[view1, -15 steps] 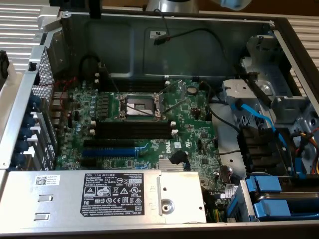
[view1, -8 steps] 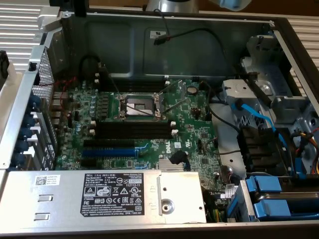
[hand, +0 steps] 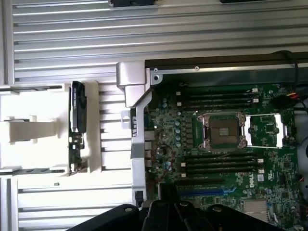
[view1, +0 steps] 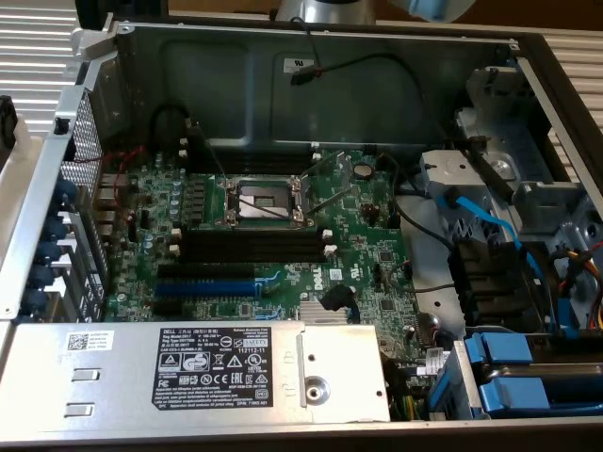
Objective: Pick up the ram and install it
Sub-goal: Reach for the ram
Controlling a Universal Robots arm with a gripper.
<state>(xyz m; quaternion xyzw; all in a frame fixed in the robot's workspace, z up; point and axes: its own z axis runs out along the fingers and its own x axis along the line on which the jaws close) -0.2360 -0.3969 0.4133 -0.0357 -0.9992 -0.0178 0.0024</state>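
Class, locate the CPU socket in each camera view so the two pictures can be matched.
Exterior view: the CPU socket sits near the picture's middle, just behind the black slots.
Wrist view: the CPU socket lies between two banks of black slots.
Shared landmark: the blue slot.

A ribbed aluminium table (hand: 62, 43) carries an open Dell computer case (hand: 137, 120) — its metal frame on the slats — and, just beside it, a white plastic holder (hand: 29, 130).

Memory slots (view1: 254, 243) lie open from above; labelled metal box (view1: 188, 372) and case wall (view1: 87, 151) hem them in
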